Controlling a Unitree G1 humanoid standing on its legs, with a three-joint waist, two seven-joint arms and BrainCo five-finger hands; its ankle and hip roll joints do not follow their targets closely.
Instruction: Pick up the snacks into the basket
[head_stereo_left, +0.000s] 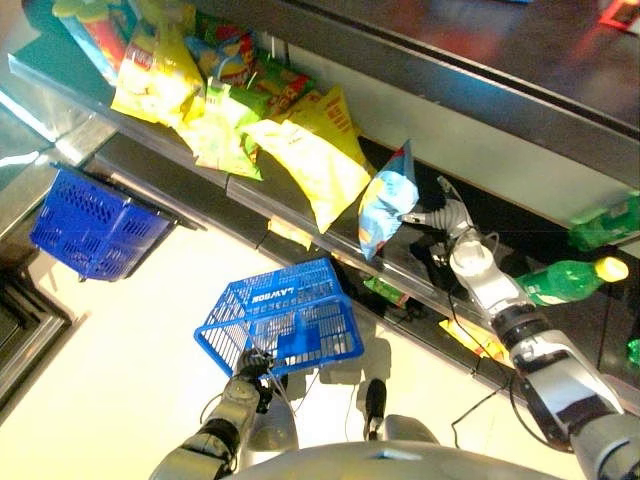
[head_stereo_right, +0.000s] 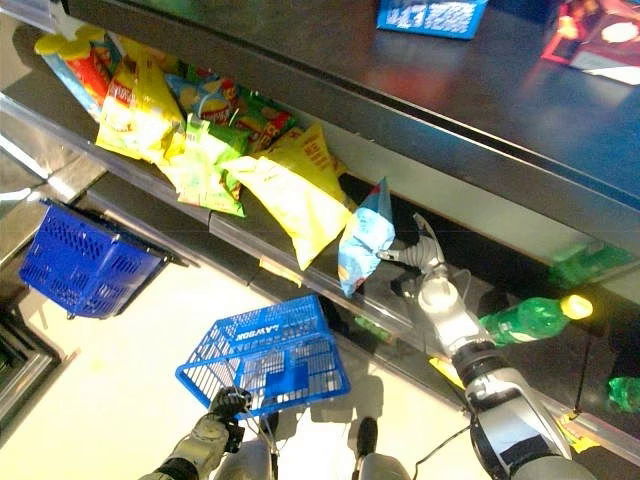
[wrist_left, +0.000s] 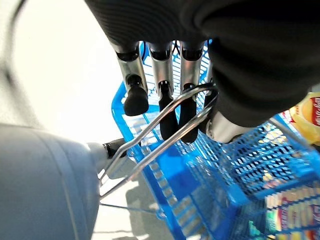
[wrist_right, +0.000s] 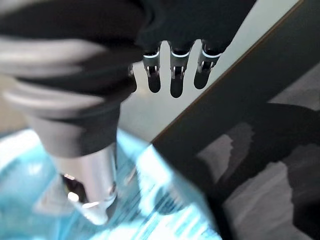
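Far-left basket (head_stereo_left: 92, 226): dark blue, hung at the shelf edge, well apart from both hands.
Snack pile (head_stereo_left: 215, 95): yellow, green and red bags heaped on the shelf (head_stereo_left: 300, 215), far left to centre.
Left hand (head_stereo_left: 252, 365): low and near, fingers (wrist_left: 165, 107) curled round the wire handle (wrist_left: 150, 145).
Carried basket (head_stereo_left: 285, 315): bright blue, hanging from that handle above the pale floor (head_stereo_left: 130, 330); contents not clear.
Blue snack bag (head_stereo_left: 385, 205): light blue and white, upright at the shelf's front edge, right of a yellow bag (head_stereo_left: 315, 170).
Right hand (head_stereo_left: 432, 213): at the bag's right edge, thumb (wrist_right: 92, 192) against the bag, not yet gripping it.
Green bottles (head_stereo_left: 565, 278): lying on the shelf, far right.
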